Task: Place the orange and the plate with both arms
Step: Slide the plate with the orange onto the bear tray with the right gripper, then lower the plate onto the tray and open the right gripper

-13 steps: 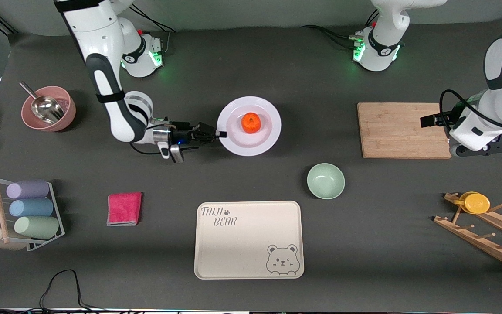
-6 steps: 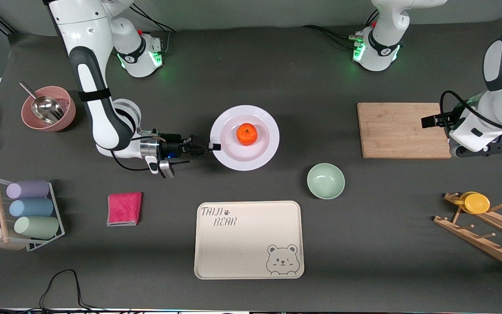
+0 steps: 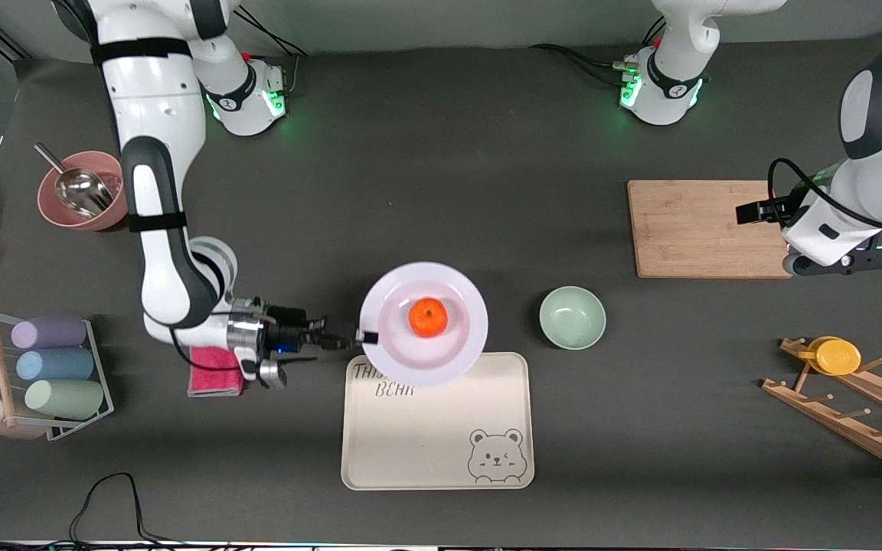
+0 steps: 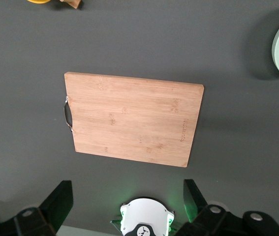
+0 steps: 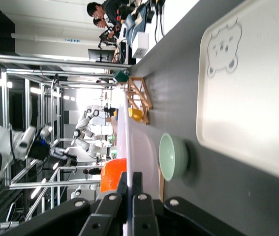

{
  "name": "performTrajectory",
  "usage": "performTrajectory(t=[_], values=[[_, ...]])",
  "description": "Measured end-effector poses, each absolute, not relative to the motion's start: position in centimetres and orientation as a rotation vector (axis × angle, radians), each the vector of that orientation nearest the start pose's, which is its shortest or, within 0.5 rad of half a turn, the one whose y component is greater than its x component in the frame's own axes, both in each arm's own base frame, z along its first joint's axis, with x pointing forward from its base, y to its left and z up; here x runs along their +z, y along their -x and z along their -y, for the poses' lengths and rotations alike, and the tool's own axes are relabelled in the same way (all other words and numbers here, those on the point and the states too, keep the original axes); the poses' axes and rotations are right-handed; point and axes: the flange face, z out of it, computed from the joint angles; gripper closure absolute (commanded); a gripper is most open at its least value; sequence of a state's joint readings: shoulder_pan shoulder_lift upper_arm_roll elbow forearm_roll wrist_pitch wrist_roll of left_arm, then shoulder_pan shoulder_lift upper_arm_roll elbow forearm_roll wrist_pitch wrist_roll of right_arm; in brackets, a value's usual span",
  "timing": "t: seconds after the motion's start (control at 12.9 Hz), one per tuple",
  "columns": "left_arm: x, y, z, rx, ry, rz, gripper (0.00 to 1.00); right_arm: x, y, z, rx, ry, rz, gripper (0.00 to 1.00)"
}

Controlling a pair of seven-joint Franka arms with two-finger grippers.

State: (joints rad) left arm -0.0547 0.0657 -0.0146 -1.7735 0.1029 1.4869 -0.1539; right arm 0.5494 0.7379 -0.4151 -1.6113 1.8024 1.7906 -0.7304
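Observation:
The orange (image 3: 428,317) sits in the middle of the white plate (image 3: 456,295). My right gripper (image 3: 368,337) is shut on the plate's rim and holds the plate level in the air, over the cream tray's (image 3: 436,436) edge farthest from the front camera. In the right wrist view the fingers (image 5: 137,189) pinch the plate's rim (image 5: 140,142) edge-on, with the orange (image 5: 113,175) beside them. My left gripper (image 4: 127,202) is open and empty, waiting above the table beside the wooden cutting board (image 3: 709,228), which also shows in the left wrist view (image 4: 134,125).
A pale green bowl (image 3: 572,317) stands beside the held plate, toward the left arm's end. A pink cloth (image 3: 215,375) lies under the right wrist. A pink bowl with a scoop (image 3: 83,191), a cup rack (image 3: 43,375) and a wooden rack with a yellow disc (image 3: 839,356) stand at the table's ends.
My right gripper has carried the plate with the orange toward the front camera, from the table's middle to over the tray's edge. The left arm has barely moved.

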Motion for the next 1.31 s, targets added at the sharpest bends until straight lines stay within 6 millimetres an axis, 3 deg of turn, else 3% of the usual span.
performTrajectory(t=[0.23, 0.62, 0.85, 1.31], values=[[48.8, -54.3, 2.5, 0.502, 2.958, 0.112, 0.00, 23.4, -71.1, -23.4, -0.130, 1.767, -0.075, 1.00], [48.3, -55.0, 2.5, 0.501, 2.959, 0.113, 0.00, 20.4, -75.6, -24.5, -0.228, 1.773, -0.083, 1.00], [48.3, -55.0, 2.5, 0.502, 2.958, 0.113, 0.00, 19.0, -75.9, -24.0, -0.226, 1.784, -0.091, 1.00], [48.3, -55.0, 2.5, 0.501, 2.959, 0.113, 0.00, 12.7, -74.8, -22.9, -0.201, 1.835, -0.110, 1.00]])
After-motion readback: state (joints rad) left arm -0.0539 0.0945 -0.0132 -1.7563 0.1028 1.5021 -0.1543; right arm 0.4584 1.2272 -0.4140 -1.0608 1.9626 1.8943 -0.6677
